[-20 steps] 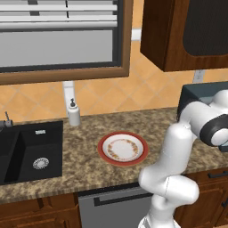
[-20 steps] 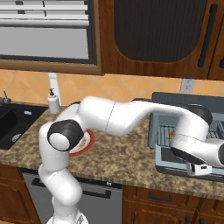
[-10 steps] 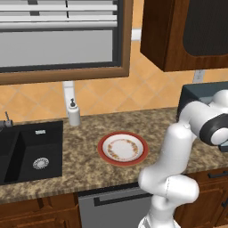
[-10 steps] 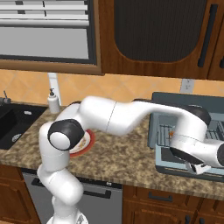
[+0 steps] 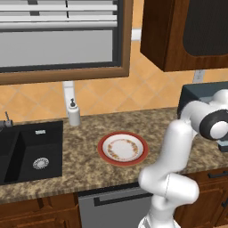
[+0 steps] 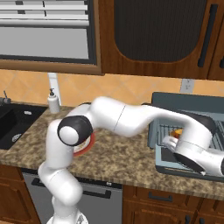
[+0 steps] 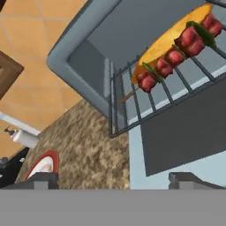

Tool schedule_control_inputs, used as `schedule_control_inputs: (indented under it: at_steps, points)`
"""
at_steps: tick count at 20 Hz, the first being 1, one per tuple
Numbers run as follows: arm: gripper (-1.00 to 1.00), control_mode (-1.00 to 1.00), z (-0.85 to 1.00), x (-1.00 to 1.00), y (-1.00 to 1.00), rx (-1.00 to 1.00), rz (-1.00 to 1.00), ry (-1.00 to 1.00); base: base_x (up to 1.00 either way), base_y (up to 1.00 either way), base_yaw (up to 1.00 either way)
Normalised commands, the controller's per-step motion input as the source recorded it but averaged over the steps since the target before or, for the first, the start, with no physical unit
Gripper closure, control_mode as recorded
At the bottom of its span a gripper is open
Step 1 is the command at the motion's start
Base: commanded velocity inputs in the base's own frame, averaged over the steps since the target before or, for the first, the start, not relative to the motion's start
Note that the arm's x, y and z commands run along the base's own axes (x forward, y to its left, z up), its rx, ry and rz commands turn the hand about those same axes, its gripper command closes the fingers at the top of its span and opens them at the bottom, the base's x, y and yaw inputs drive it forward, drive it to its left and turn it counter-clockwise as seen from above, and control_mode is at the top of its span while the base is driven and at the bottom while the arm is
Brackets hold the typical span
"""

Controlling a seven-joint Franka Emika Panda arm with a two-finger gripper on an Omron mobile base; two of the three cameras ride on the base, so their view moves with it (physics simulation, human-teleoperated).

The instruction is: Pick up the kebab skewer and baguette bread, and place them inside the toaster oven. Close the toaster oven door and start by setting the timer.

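The toaster oven (image 7: pixel 77 53) stands open, its door (image 7: pixel 134 154) folded down flat toward me. On its wire rack (image 7: pixel 132 106) lies the kebab skewer (image 7: pixel 176 55), with red meat chunks, resting against the golden baguette bread (image 7: pixel 165 42). My gripper (image 7: pixel 115 181) hovers over the lowered door, just in front of the rack, open wide and holding nothing. From the right base view the toaster oven (image 6: pixel 188 103) sits at the counter's right end, the baguette bread (image 6: pixel 177 132) peeks out orange inside, and my hand hangs above the door (image 6: pixel 175 165).
A red-rimmed plate (image 5: pixel 123 148) lies bare mid-counter, half behind my arm in the right base view. A soap dispenser (image 5: pixel 73 113) stands by the wall next to the black sink (image 5: pixel 26 151). Dark wooden cabinets (image 6: pixel 157 30) hang above the oven.
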Motion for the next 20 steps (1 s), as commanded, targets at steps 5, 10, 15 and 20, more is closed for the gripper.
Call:
schedule_control_inputs:
  at_steps: [5, 10, 15, 20]
  points:
    - [-1.00, -1.00, 0.00, 0.00, 0.00, -0.29, 0.20, -0.14, 0.00, 0.00, 0.00]
    - [-1.00, -1.00, -0.11, 0.04, 0.24, -0.43, -0.05, -0.10, 0.00, 0.00, 0.00]
    - [-1.00, -1.00, -0.02, 0.23, 0.13, -0.33, -0.33, -0.01, 0.00, 0.00, 0.00]
    - [-1.00, -1.00, 0.01, 0.33, 0.13, -0.21, -0.31, -0.01, 0.00, 0.00, 0.00]
